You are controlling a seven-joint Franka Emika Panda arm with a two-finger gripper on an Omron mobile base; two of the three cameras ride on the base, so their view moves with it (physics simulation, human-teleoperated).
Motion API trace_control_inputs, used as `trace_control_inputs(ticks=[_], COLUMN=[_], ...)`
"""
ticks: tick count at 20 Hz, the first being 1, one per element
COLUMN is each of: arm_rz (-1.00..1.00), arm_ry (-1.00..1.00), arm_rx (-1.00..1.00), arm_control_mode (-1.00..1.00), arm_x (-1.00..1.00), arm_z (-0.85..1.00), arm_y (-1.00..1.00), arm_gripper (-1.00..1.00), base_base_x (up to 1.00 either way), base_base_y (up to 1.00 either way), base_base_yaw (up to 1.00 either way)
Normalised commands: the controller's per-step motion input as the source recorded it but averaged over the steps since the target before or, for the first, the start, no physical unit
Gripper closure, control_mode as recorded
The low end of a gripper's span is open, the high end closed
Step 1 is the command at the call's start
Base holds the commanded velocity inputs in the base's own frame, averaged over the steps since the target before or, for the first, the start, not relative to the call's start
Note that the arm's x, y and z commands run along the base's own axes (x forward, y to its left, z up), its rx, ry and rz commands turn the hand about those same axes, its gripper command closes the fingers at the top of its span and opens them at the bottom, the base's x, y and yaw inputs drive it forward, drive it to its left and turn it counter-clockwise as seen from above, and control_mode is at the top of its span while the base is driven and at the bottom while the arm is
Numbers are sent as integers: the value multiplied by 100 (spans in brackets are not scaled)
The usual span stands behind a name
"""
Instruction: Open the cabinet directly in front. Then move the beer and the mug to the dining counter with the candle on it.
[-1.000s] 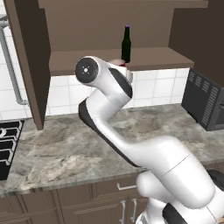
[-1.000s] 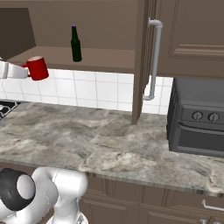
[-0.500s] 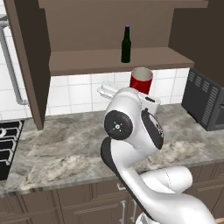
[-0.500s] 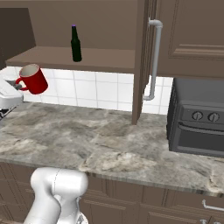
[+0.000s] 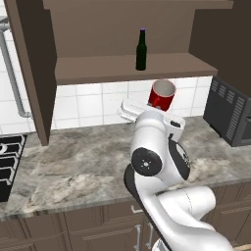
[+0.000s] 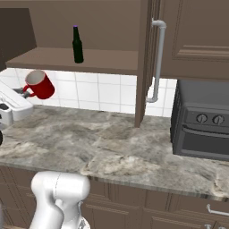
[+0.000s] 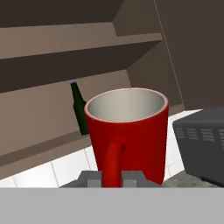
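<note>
Two fingers: my gripper has its fingers pressed on either side of the red mug's handle, clamped on it, as the hand view shows.
Mug: the red mug is in the air, just below the open cabinet's shelf and above the stone counter; the hand view shows it upright with a pale grey inside, while the left base view and right base view show it tipped, mouth turned upward and sideways.
Beer: the dark green beer bottle stands upright on the cabinet shelf with its purple cap on; in the hand view it sits behind and to the left of the mug, and in the right base view it is well above the mug.
Cabinet: the dark brown cabinet is open, one door swung out at each side; the right base view shows the right door edge-on with its silver bar handle.
Counter: the grey-brown veined stone counter runs under the cabinet, white tiles behind it.
Appliance: a dark grey toaster oven stands on the counter to the right; the right base view shows its knobs, the left base view its vented side.
Stove: black burner grates show at the counter's left end in the left base view.
</note>
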Motion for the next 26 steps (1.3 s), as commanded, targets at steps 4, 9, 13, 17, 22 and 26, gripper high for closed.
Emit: trace_control_inputs(ticks=[4,9,13,17,22,26], arm_rz=[0,0,0,0,0,0], arm_ry=[0,0,1,0,0,0], arm_rx=[0,0,0,0,0,0], arm_control_mode=[-100,-100,-100,100,100,100], arm_x=[0,0,-1,0,0,0], arm_z=[0,0,0,0,0,0], arm_y=[0,0,0,0,0,0], arm_gripper=[100,100,100,100,100,100], base_base_x=[0,0,0,-55,-77,-45], base_base_y=[0,0,0,4,0,0], base_base_yaw=[0,0,0,0,28,79])
